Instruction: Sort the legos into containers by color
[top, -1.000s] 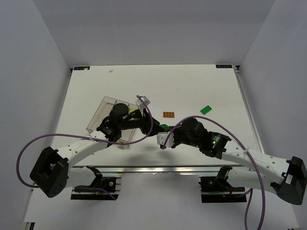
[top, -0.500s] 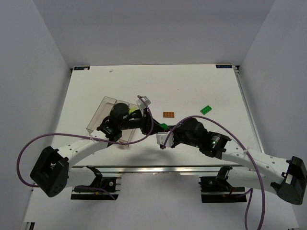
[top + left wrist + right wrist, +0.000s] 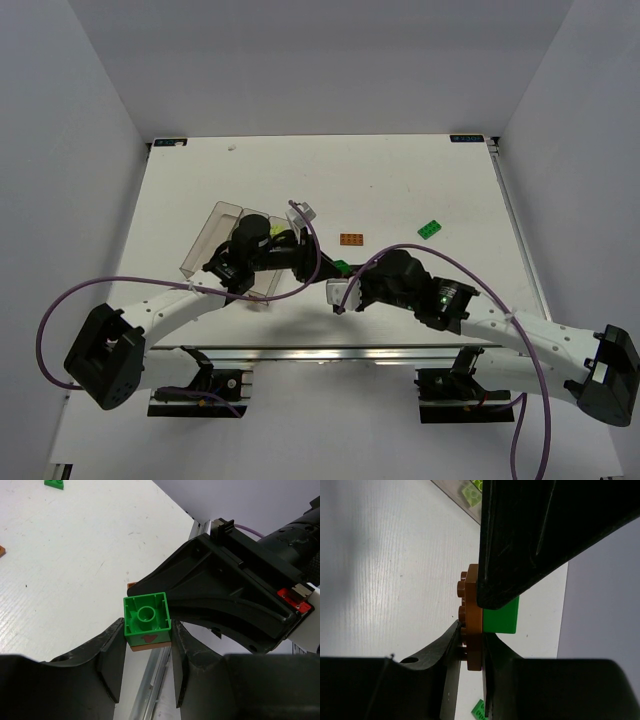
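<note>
You're mid-split — left tool (image 3: 146,641) clamped on green brick (image 3: 146,614), right tool (image 3: 470,647) clamped on brown plate (image 3: 471,605) — pull apart, then bin each.

Green brick (image 3: 146,618) sits stacked on an orange-brown plate (image 3: 470,625)

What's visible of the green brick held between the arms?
The green brick is a small square block of glossy plastic, shown from its hollow underside: a round tube in the middle, a tiny red heart mark on one side wall. It is held over the table. The left fingers press two opposite sides. An orange-brown plate is stuck flat against one face; the right fingers pinch that plate's edge.
</note>
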`<state>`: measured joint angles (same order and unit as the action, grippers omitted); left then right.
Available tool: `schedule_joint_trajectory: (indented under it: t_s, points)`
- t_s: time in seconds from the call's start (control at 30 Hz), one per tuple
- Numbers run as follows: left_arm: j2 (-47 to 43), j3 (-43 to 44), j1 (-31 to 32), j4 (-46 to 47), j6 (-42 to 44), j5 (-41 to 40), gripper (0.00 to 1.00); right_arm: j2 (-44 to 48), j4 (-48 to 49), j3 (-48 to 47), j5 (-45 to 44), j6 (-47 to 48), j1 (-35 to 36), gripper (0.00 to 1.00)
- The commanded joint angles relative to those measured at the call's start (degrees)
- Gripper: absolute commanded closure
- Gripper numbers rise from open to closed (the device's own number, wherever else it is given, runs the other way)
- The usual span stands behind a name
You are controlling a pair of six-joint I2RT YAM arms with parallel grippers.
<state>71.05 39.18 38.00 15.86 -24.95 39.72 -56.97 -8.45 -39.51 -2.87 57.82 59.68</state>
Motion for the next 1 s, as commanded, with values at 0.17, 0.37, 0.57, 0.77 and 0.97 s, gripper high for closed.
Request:
schedule_joint_trajectory:
  t_s: [0.17,0.37,0.57,0.77,0.97]
  points:
    - [-1.5,2.7,0.2,0.1,2.0,0.0,0.87,0.1,-0.1,2.6,2.3,1.4,2.5,0.96]
    - [-1.6,2.9,0.2,-0.7,2.6,-0.7,0.88,0.2,-1.0,3.6,4.8,1.4,3.3,0.97]
    - [-1.2,3.1,0.2,-1.4,3.2,-1.1,0.90,0.2,-2.3,4.2,5.9,1.5,3.8,0.97]
    - [-1.1,3.3,0.1,-1.7,3.7,-1.5,0.91,0.0,-2.5,5.3,6.8,1.2,4.1,0.97]
    - [-1.3,3.4,0.0,-2.1,3.9,-1.8,0.91,-0.4,-2.7,5.9,7.3,0.7,4.6,0.97]
